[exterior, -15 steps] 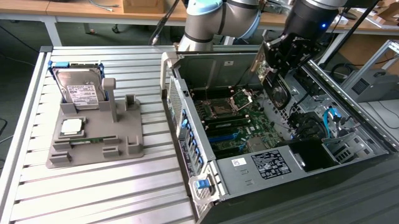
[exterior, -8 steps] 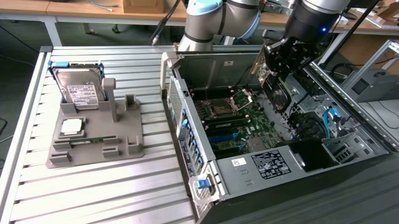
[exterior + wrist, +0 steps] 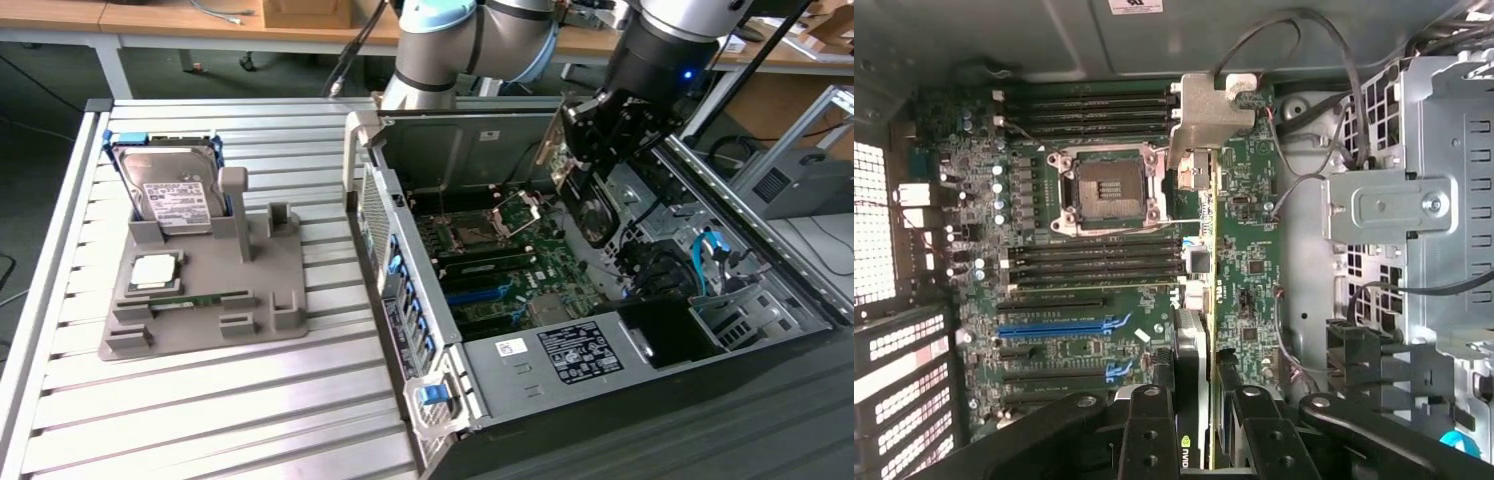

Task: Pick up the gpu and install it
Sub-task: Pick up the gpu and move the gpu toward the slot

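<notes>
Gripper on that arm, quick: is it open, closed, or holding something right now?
Gripper: closed on the gpu, holding it edge-on above the motherboard.

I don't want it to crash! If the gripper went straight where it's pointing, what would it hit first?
Probably the green motherboard, though depth is unclear. The gpu that the gripper holds sticks out ahead, so it would touch first.

arm [image 3: 454,40]: grey, folded up at the elbow, pretty hunched tbh
wrist [image 3: 665,50]: slanted, aiming downward
gripper [image 3: 1201,435]: pointing down, partly closed
fingers [image 3: 1149,430]: black, one on each side, clamped on the gpu [image 3: 1192,345]
</notes>
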Available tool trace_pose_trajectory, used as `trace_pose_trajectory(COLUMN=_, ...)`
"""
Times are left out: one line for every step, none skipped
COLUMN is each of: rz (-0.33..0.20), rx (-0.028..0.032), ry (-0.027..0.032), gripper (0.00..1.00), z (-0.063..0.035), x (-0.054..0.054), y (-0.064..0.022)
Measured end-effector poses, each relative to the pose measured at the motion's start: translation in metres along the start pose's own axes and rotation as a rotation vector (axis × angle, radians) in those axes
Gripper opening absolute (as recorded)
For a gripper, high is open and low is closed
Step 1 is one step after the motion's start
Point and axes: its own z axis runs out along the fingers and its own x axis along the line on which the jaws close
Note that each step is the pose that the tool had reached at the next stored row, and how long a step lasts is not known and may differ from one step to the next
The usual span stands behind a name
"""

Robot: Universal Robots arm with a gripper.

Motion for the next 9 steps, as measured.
trace_pose_trajectory(rz=0.0, rx=0.0, ry=0.0, gripper=0.27, z=0.0013, x=0.0, y=-0.0003)
trace_pose_trajectory(rz=0.0, rx=0.0, ry=0.0, gripper=0.27, z=0.0022, x=0.0, y=-0.0004)
trace_pose_trajectory(rz=0.0, rx=0.0, ry=0.0, gripper=0.27, z=0.0032, x=0.0001, y=-0.0006)
trace_pose_trajectory(rz=0.0, rx=-0.0001, ry=0.0, gripper=0.27, z=0.004, x=0.0001, y=-0.0008)
trace_pose_trajectory(rz=0.0, rx=0.0001, ry=0.0, gripper=0.27, z=0.0047, x=0.0001, y=-0.0009)
trace_pose_trajectory(rz=0.0, rx=0.0002, ry=0.0, gripper=0.27, z=0.0047, x=0.0001, y=-0.0009)
trace_pose_trajectory(rz=0.0, rx=0.0003, ry=0.0001, gripper=0.27, z=0.0047, x=0.0001, y=-0.0009)
trace_pose_trajectory(rz=0.0, rx=0.0, ry=0.0, gripper=0.27, z=0.0048, x=0.0001, y=-0.0009)
trace_pose_trajectory(rz=0.0, rx=0.0, ry=0.0, gripper=0.27, z=0.0048, x=0.0001, y=-0.0009)
